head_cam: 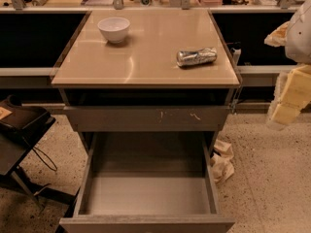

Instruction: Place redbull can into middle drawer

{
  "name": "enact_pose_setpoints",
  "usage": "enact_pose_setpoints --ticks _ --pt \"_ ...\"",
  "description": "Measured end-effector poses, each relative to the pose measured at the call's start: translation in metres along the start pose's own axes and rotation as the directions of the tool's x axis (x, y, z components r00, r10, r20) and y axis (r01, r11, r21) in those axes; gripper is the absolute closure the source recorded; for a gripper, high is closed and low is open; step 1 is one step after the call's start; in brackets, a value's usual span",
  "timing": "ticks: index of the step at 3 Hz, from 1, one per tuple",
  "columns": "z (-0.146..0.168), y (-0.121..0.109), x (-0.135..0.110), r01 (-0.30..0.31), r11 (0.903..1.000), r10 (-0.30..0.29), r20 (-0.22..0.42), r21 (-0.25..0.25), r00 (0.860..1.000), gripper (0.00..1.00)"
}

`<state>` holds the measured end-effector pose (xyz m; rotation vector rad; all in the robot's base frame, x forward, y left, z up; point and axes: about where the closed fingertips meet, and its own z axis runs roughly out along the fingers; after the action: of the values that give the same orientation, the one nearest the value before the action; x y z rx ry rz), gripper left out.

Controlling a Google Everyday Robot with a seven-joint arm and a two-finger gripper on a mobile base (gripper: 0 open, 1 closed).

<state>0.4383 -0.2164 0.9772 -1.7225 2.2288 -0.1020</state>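
The redbull can [196, 57] is a shiny silver can lying on its side on the right part of the beige counter top [146, 67]. The middle drawer [146, 194] is pulled out wide below the counter, and its grey floor is bare. My gripper [285, 106], pale yellow, hangs at the right edge of the view. It is off to the right of the counter, higher than the can and apart from it, and it holds nothing that I can see.
A white bowl [114, 29] stands at the back left of the counter top. The drawer front with pale scratch marks [146, 118] above the open drawer is shut. A dark chair [22, 125] stands at the left, and crumpled paper [222, 161] lies on the floor at the right.
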Motion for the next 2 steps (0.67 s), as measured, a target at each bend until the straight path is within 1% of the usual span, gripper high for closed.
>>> enact_pose_setpoints --ticks 1,2 --pt "-0.0086 -0.0134 -0.0102 0.002 0.9997 -0.002 0.022 0.023 1.000 0.00" --pt "-0.0116 -0.0154 -0.0122 0.003 0.9995 -0.004 0.027 0.031 1.000 0.00"
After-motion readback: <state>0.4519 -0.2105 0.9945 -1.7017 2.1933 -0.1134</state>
